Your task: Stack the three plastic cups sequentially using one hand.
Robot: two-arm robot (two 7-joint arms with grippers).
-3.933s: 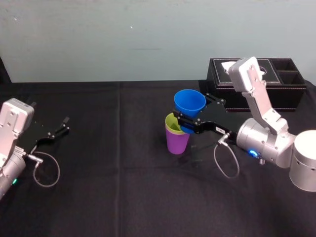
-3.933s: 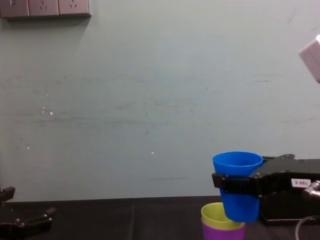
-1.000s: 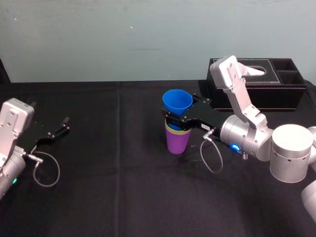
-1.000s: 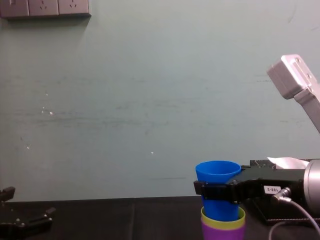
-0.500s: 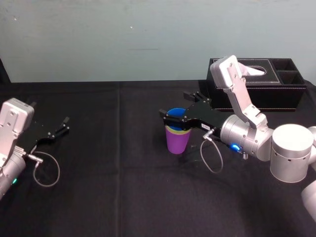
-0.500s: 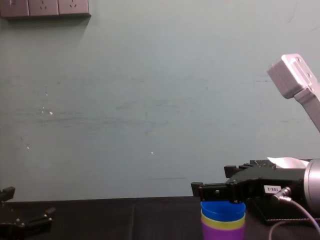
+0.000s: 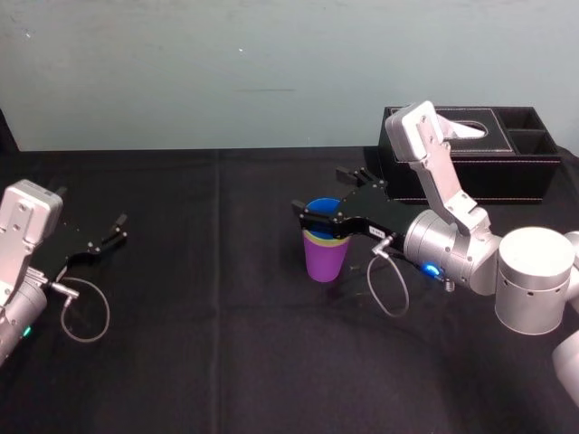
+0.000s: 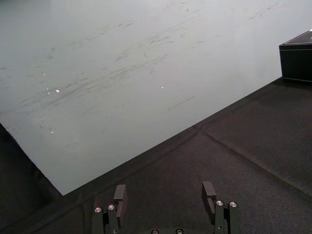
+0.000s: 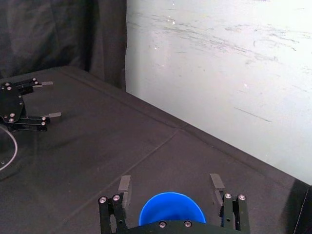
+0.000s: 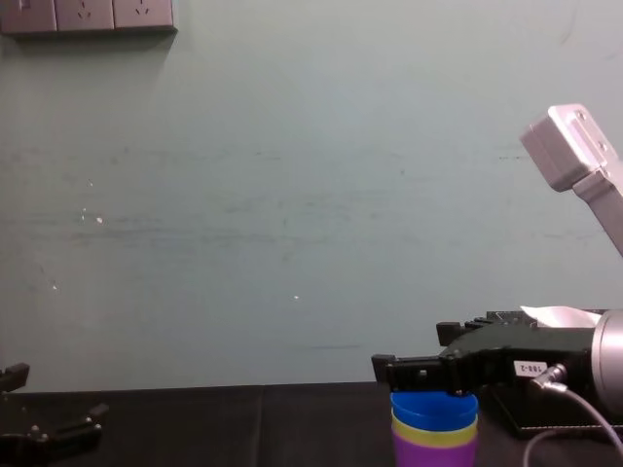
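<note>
Right gripper: jaws spread wide and gripping nothing. It sits right over the stack near the middle of the table, one finger on either side of the top rim, and the right wrist view shows a gap on both sides.
Blue cup: upright and seated deep in the stack. Only its rim band shows above the cup below it, and its mouth is open to the wrist camera.
Yellow-green cup: second in the nest, holding the blue one. A thin band of it peeks out between blue and purple.
Purple cup: at the bottom, standing on the black table and carrying the other two. All three are nested in one upright column.
White tag: a small label on the side of the right gripper's body, with dark print too small to read.
Cable: a grey loop hangs from the right wrist, just beside the stack.
Tissue box: black with pale stitching, behind the right arm at the back of the table and well apart from the cups. A white tissue pokes from its top, and there are open compartments at its far right end.
Left gripper: parked low at the left edge of the table, jaws apart and holding nothing, well away from the cups.
Wall sockets: a row of pale plates high on the green wall, markings unreadable.
</note>
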